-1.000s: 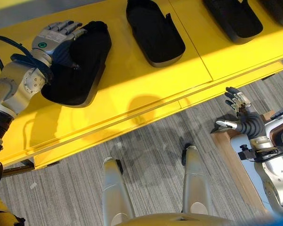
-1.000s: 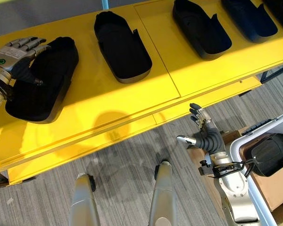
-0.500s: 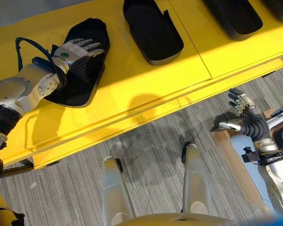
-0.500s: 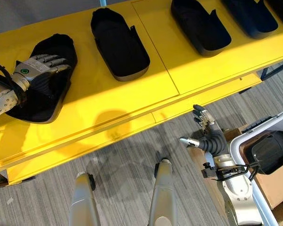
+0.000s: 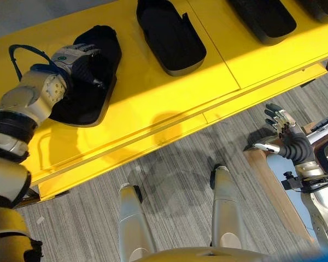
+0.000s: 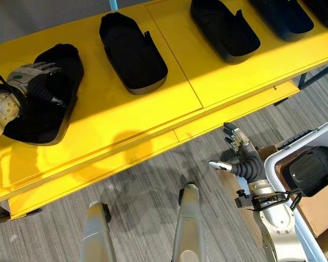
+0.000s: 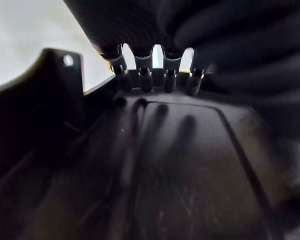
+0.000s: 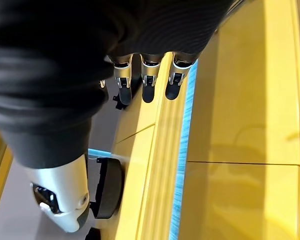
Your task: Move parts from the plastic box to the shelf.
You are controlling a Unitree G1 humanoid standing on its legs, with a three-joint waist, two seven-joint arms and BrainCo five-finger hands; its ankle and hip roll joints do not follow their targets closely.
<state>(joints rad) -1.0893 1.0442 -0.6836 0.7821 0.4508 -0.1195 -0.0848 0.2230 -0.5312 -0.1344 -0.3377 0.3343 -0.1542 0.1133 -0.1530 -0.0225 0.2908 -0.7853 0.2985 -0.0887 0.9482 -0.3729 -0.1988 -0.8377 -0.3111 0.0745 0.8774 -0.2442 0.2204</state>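
My left hand (image 5: 76, 57) rests inside the leftmost black part (image 5: 87, 103) on the yellow shelf (image 5: 153, 103), fingers straight; my right hand (image 6: 238, 153) hangs spread open near the plastic box (image 6: 317, 136)

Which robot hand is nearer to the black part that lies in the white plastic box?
The right robot hand. It hangs open above the floor, just beside the white plastic box holding the black part. The left robot hand is far away, over a part on the yellow shelf.
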